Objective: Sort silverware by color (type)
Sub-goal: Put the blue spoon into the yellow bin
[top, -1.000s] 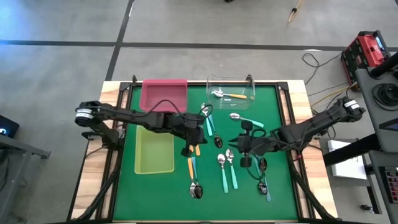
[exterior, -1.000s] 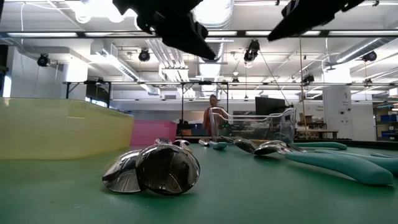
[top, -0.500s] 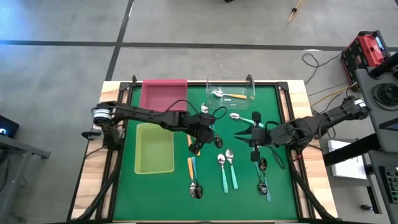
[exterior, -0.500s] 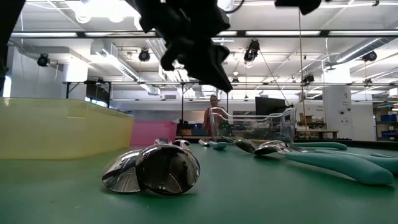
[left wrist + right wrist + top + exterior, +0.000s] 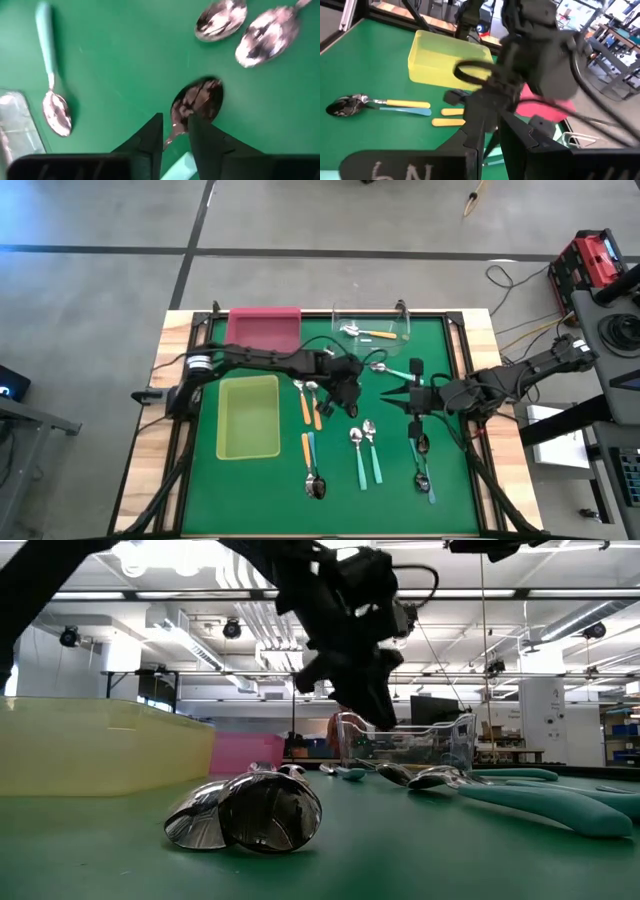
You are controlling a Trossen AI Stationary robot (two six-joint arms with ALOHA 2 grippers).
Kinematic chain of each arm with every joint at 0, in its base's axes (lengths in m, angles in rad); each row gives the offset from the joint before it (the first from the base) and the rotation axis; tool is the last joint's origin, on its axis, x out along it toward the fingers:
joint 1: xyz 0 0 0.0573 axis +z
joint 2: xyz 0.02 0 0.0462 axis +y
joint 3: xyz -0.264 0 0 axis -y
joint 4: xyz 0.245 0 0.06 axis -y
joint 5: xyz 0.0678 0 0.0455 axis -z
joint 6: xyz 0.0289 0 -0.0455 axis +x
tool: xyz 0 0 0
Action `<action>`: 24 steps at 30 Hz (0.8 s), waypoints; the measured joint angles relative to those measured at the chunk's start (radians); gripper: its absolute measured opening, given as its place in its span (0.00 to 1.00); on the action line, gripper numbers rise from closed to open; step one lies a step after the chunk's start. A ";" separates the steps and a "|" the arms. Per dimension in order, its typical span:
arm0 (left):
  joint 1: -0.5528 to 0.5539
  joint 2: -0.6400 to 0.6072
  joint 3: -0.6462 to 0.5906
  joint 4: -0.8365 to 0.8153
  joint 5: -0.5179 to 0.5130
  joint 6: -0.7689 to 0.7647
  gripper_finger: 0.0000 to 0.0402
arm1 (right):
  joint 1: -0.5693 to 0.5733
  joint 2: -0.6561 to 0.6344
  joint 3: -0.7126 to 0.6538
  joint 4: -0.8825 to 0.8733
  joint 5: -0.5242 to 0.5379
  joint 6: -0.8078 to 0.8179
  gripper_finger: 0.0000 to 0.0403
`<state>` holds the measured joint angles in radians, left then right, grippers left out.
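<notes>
Spoons lie scattered on the green mat. My left gripper (image 5: 347,394) hovers above a teal-handled spoon (image 5: 197,100). Its fingers are open by a narrow gap, and the spoon's neck shows through it in the left wrist view. In the low view the gripper (image 5: 383,720) hangs clear of the mat. Two orange-handled spoons (image 5: 310,406) lie just to its left. My right gripper (image 5: 388,395) waits mid-table to the right, pointing left with its fingers slightly apart and nothing in them. An orange-handled spoon (image 5: 365,333) lies in the clear tray (image 5: 400,317).
The pink tray (image 5: 263,330) sits at the far left and the yellow-green tray (image 5: 248,418) is nearer. More spoons lie near the front: two teal (image 5: 365,455), an orange and blue pair (image 5: 309,460), and others (image 5: 421,465). A teal spoon (image 5: 390,371) lies between the grippers.
My left gripper has travelled toward the table's right and a little toward the far edge, from above the orange-handled spoons to above the teal-handled spoon. My right gripper first shifted slightly toward the far edge, then held still.
</notes>
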<state>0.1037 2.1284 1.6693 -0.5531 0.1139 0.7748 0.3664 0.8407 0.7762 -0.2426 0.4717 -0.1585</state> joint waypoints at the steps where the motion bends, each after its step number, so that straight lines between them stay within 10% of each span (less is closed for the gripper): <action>1: 0.004 0.018 0.021 -0.020 0.000 0.008 0.21 | 0.000 0.000 -0.001 0.000 -0.002 -0.007 0.11; 24: 0.061 0.070 0.088 -0.131 0.027 0.139 0.43 | 0.000 -0.002 -0.007 -0.007 -0.002 -0.018 0.11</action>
<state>0.1648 2.1986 1.7575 -0.6844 0.1410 0.9140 0.3664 0.8391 0.7696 -0.2493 0.4702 -0.1768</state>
